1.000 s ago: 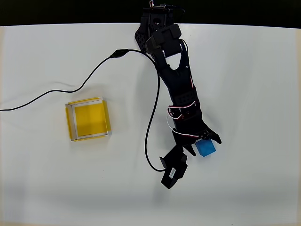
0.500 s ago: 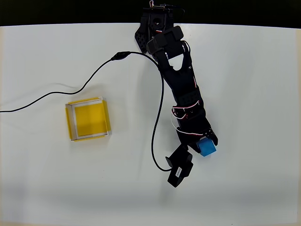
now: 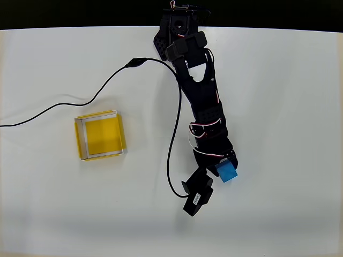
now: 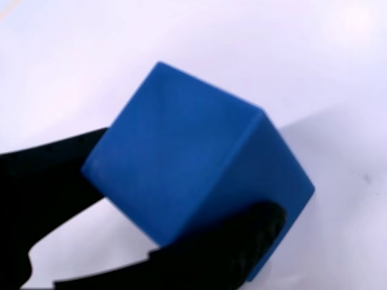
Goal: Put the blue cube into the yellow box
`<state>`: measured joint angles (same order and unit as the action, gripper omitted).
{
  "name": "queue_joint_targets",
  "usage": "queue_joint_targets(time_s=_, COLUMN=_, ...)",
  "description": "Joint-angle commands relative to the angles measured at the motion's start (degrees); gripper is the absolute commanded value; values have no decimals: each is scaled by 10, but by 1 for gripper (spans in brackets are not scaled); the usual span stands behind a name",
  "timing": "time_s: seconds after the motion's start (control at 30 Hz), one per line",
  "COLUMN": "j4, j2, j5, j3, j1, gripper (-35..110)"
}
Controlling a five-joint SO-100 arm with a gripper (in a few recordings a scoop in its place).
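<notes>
You have a white table [image 3: 289, 96] with the black arm [image 3: 203, 101] reaching down the overhead view from the top edge, right of centre. A black cable [image 3: 80, 101] trails from the camera at the gripper, up beside the arm and across the table to the left edge. The box [image 3: 100, 135] sits open and empty on the left, well apart from the arm. The gripper [image 3: 224, 167] is at the arm's lower end, closed around the cube [image 3: 226, 172]; the wrist view shows the cube [image 4: 193, 163] wedged cornerwise between the two dark fingers [image 4: 242, 241], one below and one at the left. You appear to be at the grasp-and-lift step; whether the cube is clear of the table I cannot tell. Next you need to raise it, swing left across the bare table, stop above the box and release. The tilted hold looks slightly insecure, so move gently.
</notes>
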<state>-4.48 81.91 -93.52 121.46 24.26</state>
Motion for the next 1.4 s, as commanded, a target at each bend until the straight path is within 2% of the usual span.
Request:
queue_joint_targets(time_s=0.0, j4=-36, j2=142, j5=-12, j3=-31, j1=-42, gripper=12)
queue_joint_targets(time_s=0.37, j4=-64, j2=397, j5=-68, j3=85, j1=-221, gripper=12)
queue_joint_targets(time_s=0.63, j4=-119, j2=494, j5=-89, j3=99, j1=-425, gripper=11)
queue_joint_targets(time_s=0.97, j4=-101, j2=440, j5=-92, j3=91, j1=-642, gripper=10)
queue_joint_targets(time_s=1.37, j4=-41, j2=320, j5=-87, j3=77, j1=-680, gripper=10)
